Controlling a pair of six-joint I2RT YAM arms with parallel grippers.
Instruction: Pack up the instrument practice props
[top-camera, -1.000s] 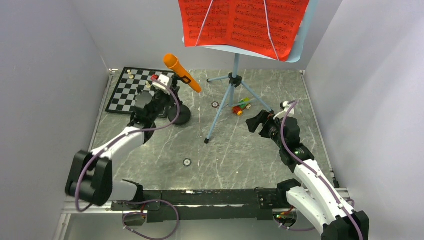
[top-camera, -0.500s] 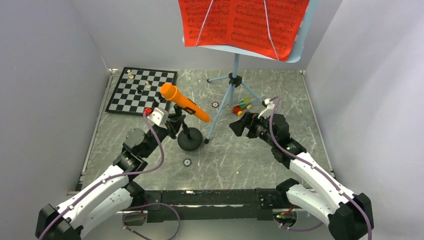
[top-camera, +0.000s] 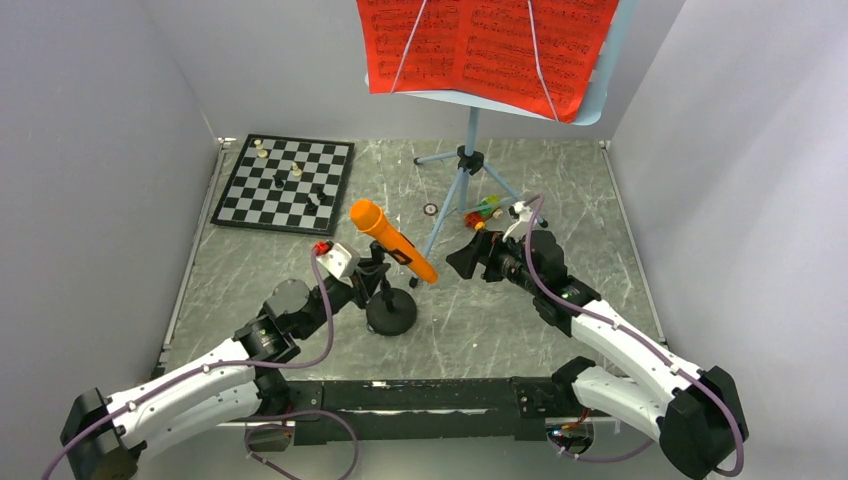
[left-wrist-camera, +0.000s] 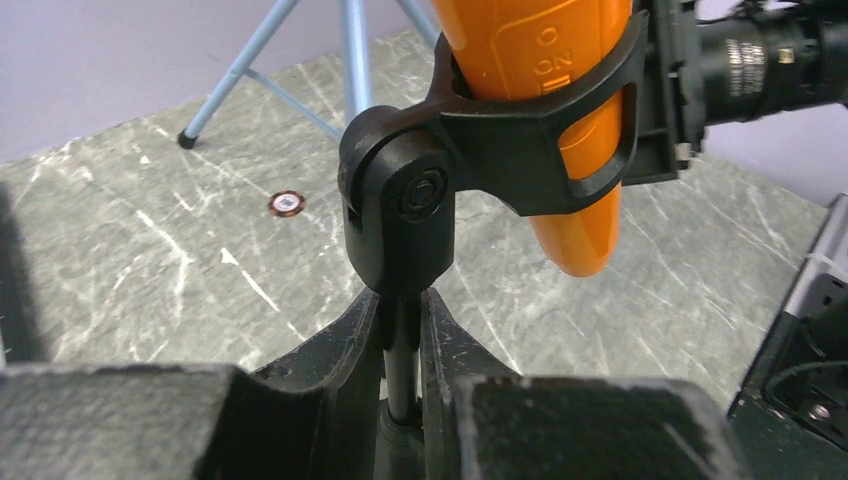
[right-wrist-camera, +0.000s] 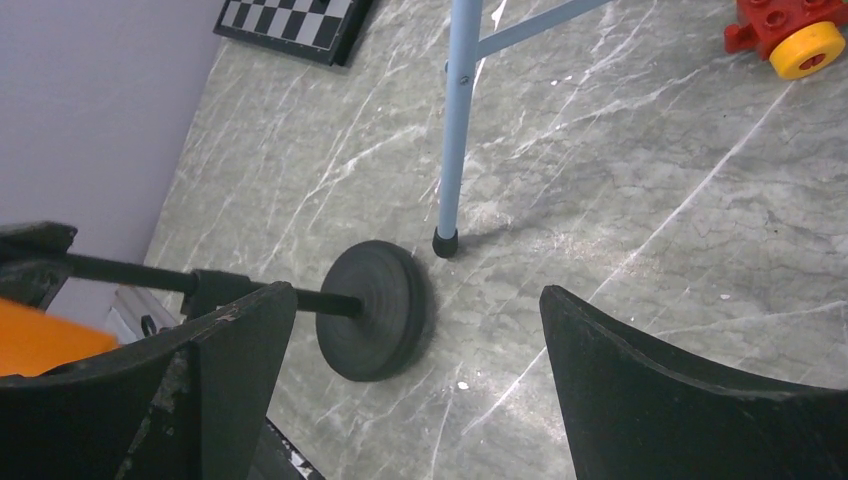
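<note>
A: Left gripper (top-camera: 368, 285) status?

B: Jaws pinched on the thin rod (left-wrist-camera: 401, 365) of the microphone stand (top-camera: 388, 295), just under the swivel. Round base (top-camera: 391, 312) sits low, near our edge of the counter (top-camera: 480, 330). Can't tell if it's touching down; it looks tipped from the right wrist view.

A: Microphone?

B: Orange microphone (top-camera: 392, 242) is in the clip (left-wrist-camera: 545, 125), slanted, tail end pointing at the right gripper (top-camera: 463, 262). Those jaws are spread wide, holding nothing, just beside the tail.

A: So the likely step is that the left sets the stand down and lets go.

B: My read too. Hold the left pinch firm until the base is down and move only 1 arm.

A: Hazards?

B: 1 leg foot of the music stand (top-camera: 470, 130) is near the base. Knock it and the tall stand with the red pages (top-camera: 480, 45) could tip. Toy car (top-camera: 482, 214) is just beyond the right gripper, chessboard (top-camera: 285, 183) far left. Neither gets packed.
</note>
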